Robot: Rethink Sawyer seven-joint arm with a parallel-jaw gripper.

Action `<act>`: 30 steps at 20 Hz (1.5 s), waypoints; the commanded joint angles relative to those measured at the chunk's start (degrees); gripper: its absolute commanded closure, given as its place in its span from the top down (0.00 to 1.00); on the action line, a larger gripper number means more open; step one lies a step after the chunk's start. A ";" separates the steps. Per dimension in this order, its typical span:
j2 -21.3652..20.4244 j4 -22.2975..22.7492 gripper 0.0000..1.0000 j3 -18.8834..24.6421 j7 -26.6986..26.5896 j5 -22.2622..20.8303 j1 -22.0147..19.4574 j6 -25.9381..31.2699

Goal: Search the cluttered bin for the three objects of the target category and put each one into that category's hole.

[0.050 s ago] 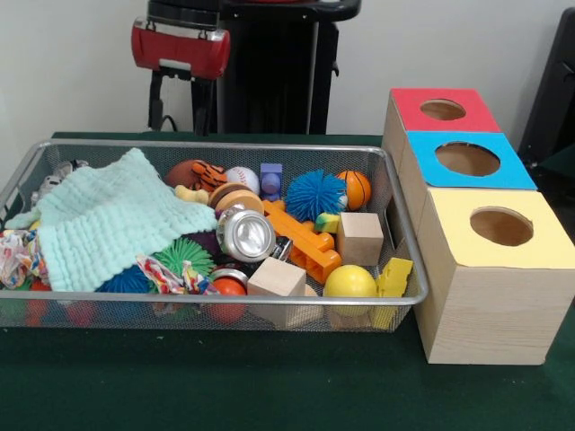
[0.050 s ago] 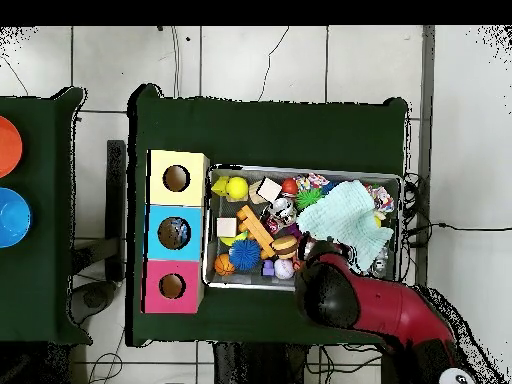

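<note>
- Wire bin (image 1: 409, 260) on green worktop (image 1: 225, 386), crowded with toys, mint cloth (image 1: 117, 220) at one end.
- Three-holed box (image 1: 490, 260) just beside bin.
- Tool state: open and empty.

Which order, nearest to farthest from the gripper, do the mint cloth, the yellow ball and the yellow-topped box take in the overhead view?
The gripper hangs at the cloth end of the bin.
1. Mint cloth, just beside it.
2. Yellow ball, at the bin's opposite end.
3. Yellow-topped box, outside the bin, beyond the ball.
</note>
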 commanded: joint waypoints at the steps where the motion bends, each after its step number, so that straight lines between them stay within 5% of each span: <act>1: 2.24 0.91 1.00 8.09 -2.29 -5.35 -3.57 -0.14; 17: 6.60 -2.66 1.00 5.96 1.57 -10.84 -1.97 -4.10; 25: 2.18 -5.68 1.00 5.64 -0.95 -11.93 -2.42 0.75; 30: -2.05 -7.35 1.00 -3.09 4.70 -12.16 4.66 -1.14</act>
